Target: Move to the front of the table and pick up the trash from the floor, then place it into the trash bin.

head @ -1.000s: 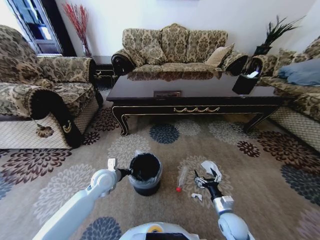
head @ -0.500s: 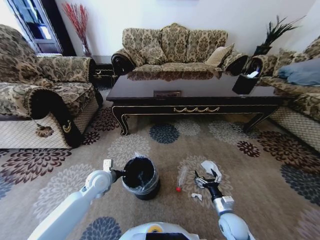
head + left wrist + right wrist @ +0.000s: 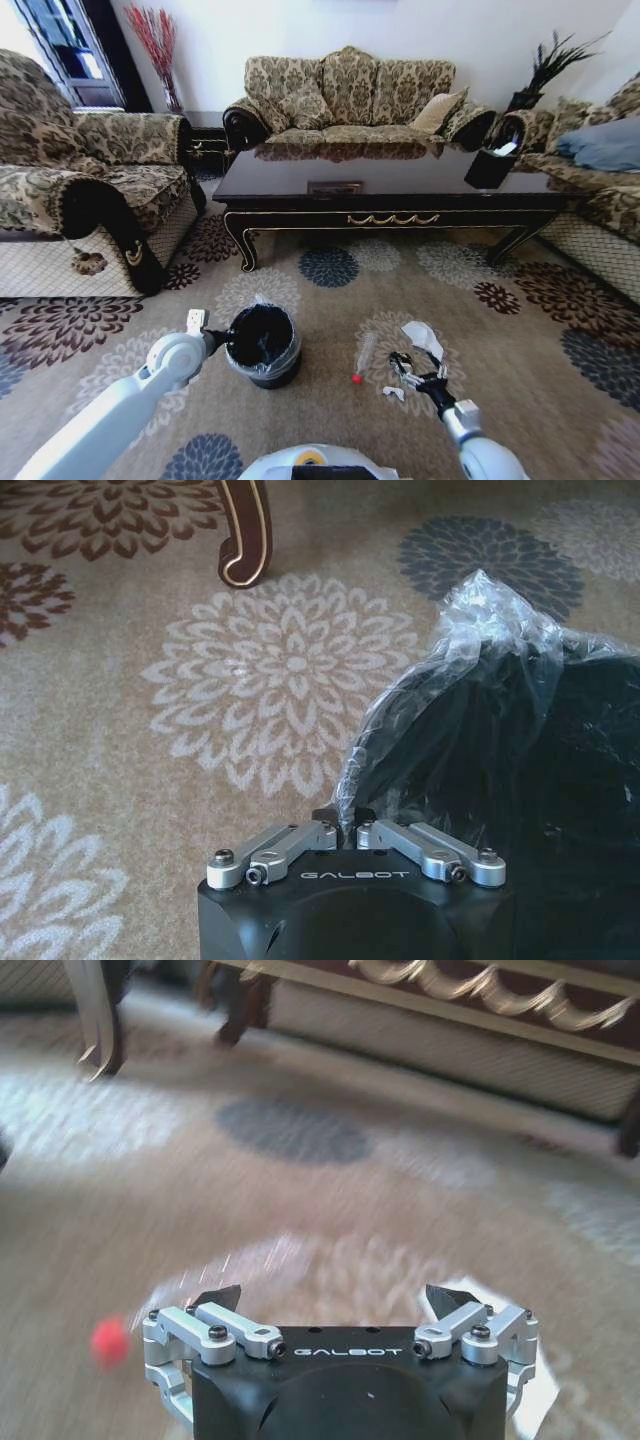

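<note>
Beige carpet floor (image 3: 330, 300) with round brown, dark blue and cream flower medallions covers the room. Long low dark glossy wooden coffee table (image 3: 385, 185) with gold scroll trim on its front edge stands across the far side, patterned sofas around it; small black square tissue box (image 3: 490, 165) sits on its right end.

Small round black trash bin (image 3: 262, 345) with thin clear plastic liner bag (image 3: 480, 630) around its rim stands on the carpet, left of centre. Left gripper (image 3: 213, 340) is at the bin's left rim; in the left wrist view its fingers (image 3: 335, 818) are pinched together on the rim and liner edge.

Trash lies on the floor right of the bin, well apart from it: clear slim plastic tube with red cap (image 3: 362, 358), crumpled white paper (image 3: 422, 338), small white scrap (image 3: 394, 393). Right gripper (image 3: 412, 368) is low over the carpet between the scraps, just below the paper; in the right wrist view (image 3: 335, 1305) its fingers are spread wide with nothing between them, red cap (image 3: 108, 1341) off to one side.
</note>
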You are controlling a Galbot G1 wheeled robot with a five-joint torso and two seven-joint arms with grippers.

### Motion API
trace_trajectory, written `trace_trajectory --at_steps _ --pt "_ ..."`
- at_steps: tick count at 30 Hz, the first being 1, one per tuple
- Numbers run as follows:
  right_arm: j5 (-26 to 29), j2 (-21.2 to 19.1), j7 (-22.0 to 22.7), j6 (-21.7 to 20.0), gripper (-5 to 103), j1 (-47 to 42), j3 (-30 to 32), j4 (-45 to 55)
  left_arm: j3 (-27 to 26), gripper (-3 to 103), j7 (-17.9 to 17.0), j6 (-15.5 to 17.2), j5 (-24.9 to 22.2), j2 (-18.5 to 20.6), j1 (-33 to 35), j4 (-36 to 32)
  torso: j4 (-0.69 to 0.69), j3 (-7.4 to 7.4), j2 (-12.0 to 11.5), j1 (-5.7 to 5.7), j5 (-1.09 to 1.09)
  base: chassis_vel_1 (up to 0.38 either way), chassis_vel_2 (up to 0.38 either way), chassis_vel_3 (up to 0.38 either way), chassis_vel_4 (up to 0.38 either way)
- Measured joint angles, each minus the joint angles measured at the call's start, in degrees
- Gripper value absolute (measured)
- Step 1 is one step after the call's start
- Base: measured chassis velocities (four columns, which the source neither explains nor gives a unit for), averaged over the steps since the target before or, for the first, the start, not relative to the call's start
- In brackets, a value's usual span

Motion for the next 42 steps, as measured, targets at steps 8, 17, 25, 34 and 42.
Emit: trace_trajectory --at_steps 8,17,25,34,42 --pt "-4.56 -2.18 -2.75 4.38 100 3.90 -4.22 -9.84 -1.90 4 -0.43 -0.01 0.28 0.95 1.80 -1.20 -0.01 0.00 0.00 0.00 0.00 0.000 0.000 0.000 0.000" --pt "-4.90 -2.33 -2.12 5.30 100 10.64 -9.62 -15.41 -2.61 4 -2.11 -0.04 -0.80 1.90 2.73 -3.26 -0.01 0.00 0.00 0.00 -0.01 0.000 0.000 0.000 0.000" --pt "-5.09 -1.67 -1.95 5.84 100 12.65 -11.93 -18.33 -2.77 4 -2.43 -0.09 -1.50 2.19 2.26 -2.86 -0.01 0.00 0.00 0.00 -0.01 0.000 0.000 0.000 0.000" --pt "-4.28 -1.58 -1.72 6.74 100 15.97 -14.24 -24.51 -1.80 4 -2.64 -0.11 -1.51 2.31 2.15 -2.21 -0.01 0.00 0.00 0.00 -0.01 0.000 0.000 0.000 0.000" --pt "-3.98 -1.09 -1.44 7.16 82 17.17 -15.77 -26.84 -1.14 4 -3.21 -0.11 -1.52 2.04 1.02 -1.21 -0.01 0.00 0.00 0.00 -0.01 0.000 0.000 0.000 0.000"
